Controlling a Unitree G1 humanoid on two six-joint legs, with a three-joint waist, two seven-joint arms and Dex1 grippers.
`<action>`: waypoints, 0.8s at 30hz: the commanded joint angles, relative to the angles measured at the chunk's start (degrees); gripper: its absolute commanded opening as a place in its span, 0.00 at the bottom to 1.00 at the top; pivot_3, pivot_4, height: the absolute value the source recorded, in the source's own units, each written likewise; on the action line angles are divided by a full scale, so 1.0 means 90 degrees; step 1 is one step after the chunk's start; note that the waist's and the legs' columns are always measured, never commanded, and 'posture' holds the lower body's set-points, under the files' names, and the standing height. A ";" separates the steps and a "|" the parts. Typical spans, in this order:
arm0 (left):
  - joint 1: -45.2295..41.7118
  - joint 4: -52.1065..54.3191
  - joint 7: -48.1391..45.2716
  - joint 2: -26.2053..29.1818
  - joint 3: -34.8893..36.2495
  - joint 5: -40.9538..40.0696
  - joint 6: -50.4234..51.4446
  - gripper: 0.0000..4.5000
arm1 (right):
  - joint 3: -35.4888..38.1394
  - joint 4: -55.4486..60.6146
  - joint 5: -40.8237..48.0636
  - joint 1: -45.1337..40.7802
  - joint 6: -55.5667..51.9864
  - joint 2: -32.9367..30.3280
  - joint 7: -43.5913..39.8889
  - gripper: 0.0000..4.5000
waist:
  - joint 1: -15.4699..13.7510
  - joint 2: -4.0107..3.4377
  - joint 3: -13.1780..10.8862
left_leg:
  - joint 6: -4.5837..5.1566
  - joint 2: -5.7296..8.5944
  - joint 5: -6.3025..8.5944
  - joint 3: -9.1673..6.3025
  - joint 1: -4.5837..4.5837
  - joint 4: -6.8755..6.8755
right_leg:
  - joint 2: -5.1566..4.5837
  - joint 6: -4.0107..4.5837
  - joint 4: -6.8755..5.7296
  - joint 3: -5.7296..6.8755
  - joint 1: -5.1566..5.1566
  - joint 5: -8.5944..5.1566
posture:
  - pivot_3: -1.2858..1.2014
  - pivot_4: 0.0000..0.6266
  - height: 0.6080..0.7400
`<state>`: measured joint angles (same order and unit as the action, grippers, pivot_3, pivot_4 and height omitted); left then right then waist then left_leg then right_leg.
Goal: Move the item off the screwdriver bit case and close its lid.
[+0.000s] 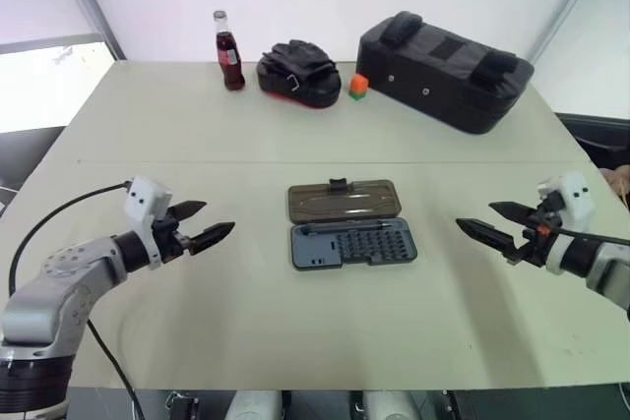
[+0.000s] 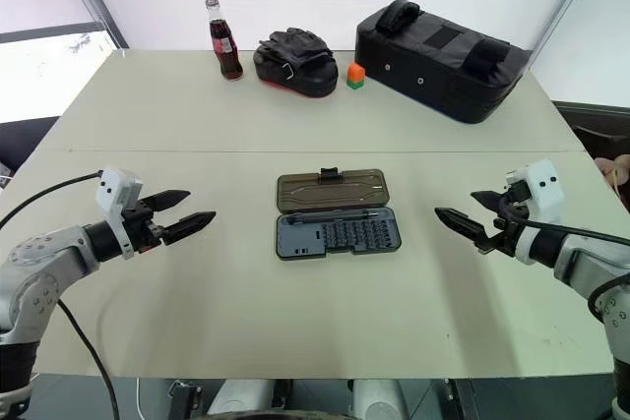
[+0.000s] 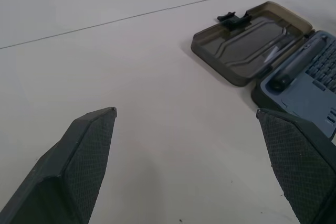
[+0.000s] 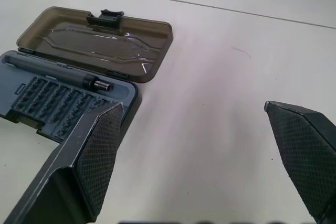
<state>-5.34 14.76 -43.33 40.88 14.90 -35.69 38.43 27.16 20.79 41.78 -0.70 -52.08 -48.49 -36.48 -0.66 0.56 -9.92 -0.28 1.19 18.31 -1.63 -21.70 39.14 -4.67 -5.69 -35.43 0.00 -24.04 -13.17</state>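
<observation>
**Clerk:** Item one?

**Checker:** Grey plastic screwdriver bit case (image 1: 352,226), at mid-table on the pale beige table (image 1: 295,125), open. Smoky translucent brown lid (image 1: 344,201) laid flat, on the far side of the grey base (image 1: 354,244) and joined to it. Small black latch clip (image 1: 338,184) on the lid's far edge. The base holds rows of bits and a dark slim screwdriver handle (image 4: 63,74) lying along the hinge side.

**Clerk:** Any writing on the case?

**Checker:** None that can be read.

**Clerk:** Grippers?

**Checker:** Left gripper (image 1: 219,216), to the left of the case and well apart from it, fingers spread wide, nothing between them. Right gripper (image 1: 474,215), to the right of the case, also apart, fingers likewise wide, holding nothing. Both point inward at the case.

**Clerk:** Other stock?

**Checker:** All well beyond the case, near the table's far edge:
- A small glass bottle of dark drink (image 1: 229,51), red label and light cap, upright, far left of the case. The label's lettering is too small to read.
- A black padded glove-like bundle with a red underside (image 1: 298,73), just beside the bottle.
- A small orange-and-green cube (image 1: 358,87), straight beyond the case.
- A large black padded fabric bag with two strap handles (image 1: 443,71), far right of the case. No readable marking on it.
</observation>
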 commanded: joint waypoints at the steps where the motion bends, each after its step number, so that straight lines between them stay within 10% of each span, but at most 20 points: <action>1: -0.0084 0.0098 0.0027 -0.0011 0.0152 -0.0064 -0.0057 0.99 | 0.0128 0.0122 -0.0004 -0.0021 0.0029 0.0001 0.0069 1.00 | 0.0000 0.0000 0.0000 | 0.0000 0.0000 0.0000 0.0000 0.0000 0.0000 | 0.0000 0.0000 0.0000 0.0000 0.0000 0.0000 | 0.52 0.24 1.00; 24: -0.0643 -0.0855 -0.0510 0.0159 -0.0299 0.0544 -0.0720 0.99 | -0.0037 0.1661 0.1598 -0.0195 -0.0785 -0.0630 -0.0652 1.00 | -0.0008 -0.0006 -0.0006 | 0.0000 -0.0002 0.0000 -0.0001 0.0000 0.0000 | 0.0002 0.0000 -0.0001 0.0001 0.0000 0.0000 | 0.52 0.24 1.00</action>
<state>-9.24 7.90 -46.26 41.12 12.33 -32.01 34.26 26.21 32.98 53.61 -1.52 -58.78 -53.05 -41.60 -0.73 0.51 -9.98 -0.28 1.18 18.31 -1.64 -21.71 39.14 -4.65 -5.69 -35.42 0.01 -24.04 -13.17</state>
